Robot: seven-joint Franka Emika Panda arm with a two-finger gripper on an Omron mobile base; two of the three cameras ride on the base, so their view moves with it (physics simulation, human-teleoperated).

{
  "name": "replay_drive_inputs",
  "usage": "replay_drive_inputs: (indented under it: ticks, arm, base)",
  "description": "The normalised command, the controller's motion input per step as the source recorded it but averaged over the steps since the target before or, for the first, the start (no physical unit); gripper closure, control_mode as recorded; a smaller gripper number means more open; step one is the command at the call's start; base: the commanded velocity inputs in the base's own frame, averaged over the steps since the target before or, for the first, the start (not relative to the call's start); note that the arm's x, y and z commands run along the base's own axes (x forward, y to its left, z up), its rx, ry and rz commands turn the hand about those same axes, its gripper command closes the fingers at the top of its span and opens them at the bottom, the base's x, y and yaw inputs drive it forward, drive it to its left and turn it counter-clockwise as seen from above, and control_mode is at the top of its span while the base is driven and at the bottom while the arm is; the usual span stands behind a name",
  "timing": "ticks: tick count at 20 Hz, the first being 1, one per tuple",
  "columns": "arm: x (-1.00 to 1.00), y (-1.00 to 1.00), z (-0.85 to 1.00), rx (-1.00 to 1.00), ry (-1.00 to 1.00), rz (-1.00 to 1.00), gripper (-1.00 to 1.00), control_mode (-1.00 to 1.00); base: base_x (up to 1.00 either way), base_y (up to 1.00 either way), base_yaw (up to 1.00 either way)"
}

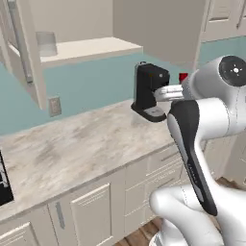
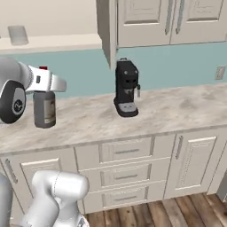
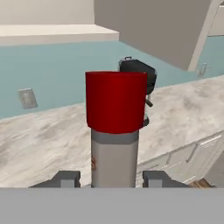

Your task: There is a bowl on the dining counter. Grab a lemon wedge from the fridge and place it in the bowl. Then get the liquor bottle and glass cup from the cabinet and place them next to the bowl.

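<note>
Liquor bottle sits between the fingers, red cap rising above them; the fingers close on the neck just below the cap. In the right base view the bottle's base appears lifted clear of the marble surface, though contact cannot be ruled out. Glass cup is well apart from the fingers, on the open cabinet shelf. Coffee machine stands beyond the bottle.

Judgement: bottle rigid, smooth, likely slippery and breakable; most weight hangs below the hold, so it may swing. A grip lower, on the body, would be steadier.
</note>
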Motion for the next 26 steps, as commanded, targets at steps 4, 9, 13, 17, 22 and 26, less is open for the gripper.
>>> replay_drive_inputs:
  ticks: [4,9,13,17,22,26]
  arm:
    - [0.0,0.0,0.0,0.0,0.0,0.0,1.0,1.0]
    - [0.0,0.0,0.0,0.0,0.0,0.0,1.0,1.0]
    - [0.0,0.0,0.0,0.0,0.0,0.0,1.0,1.0]
    - [0.0,0.0,0.0,0.0,0.0,0.0,1.0,1.0]
    - [0.0,0.0,0.0,0.0,0.0,0.0,1.0,1.0]
    - [0.0,0.0,0.0,0.0,0.0,0.0,1.0,1.0]
  base:
    - [0.0,-0.31,-0.91]
    - [0.0,-0.33,-0.88]
    - [0.0,-0.33,-0.84]
    - [0.05,-0.24,-0.8]
    - [0.41,-0.06,-0.69]
    - [0.92,0.07,-0.53]
